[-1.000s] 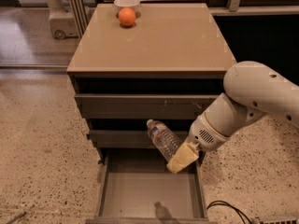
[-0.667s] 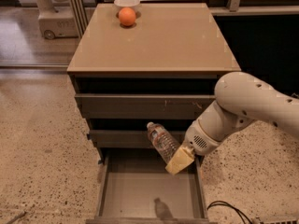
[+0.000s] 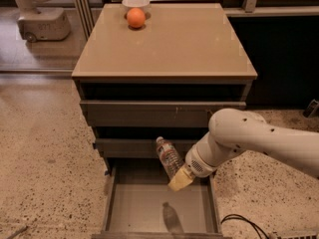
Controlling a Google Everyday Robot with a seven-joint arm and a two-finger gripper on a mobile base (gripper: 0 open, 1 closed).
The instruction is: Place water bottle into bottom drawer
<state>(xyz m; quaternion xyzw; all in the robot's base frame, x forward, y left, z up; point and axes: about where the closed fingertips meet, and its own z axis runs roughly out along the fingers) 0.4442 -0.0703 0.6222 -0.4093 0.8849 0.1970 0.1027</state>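
Water bottle, clear plastic with a white cap, hangs in the air above the open bottom drawer, tilted with its cap up and to the left. The gripper is clamped around the bottle's lower end, at the tip of a thick white arm reaching in from the right. Held over the drawer's far half, the bottle seems lined up for lowering onto the flat grey floor, where its dark shadow falls. It touches nothing but the gripper.

Above are 2 shallower drawers, both pulled out only slightly. On the tan counter at the far edge sit an orange and, just behind it, a white bowl, well apart from the action.

The drawer's front edge is cut off by the bottom of the view, and the bottle's base is hidden within the gripper. The arm runs out of view at the right.
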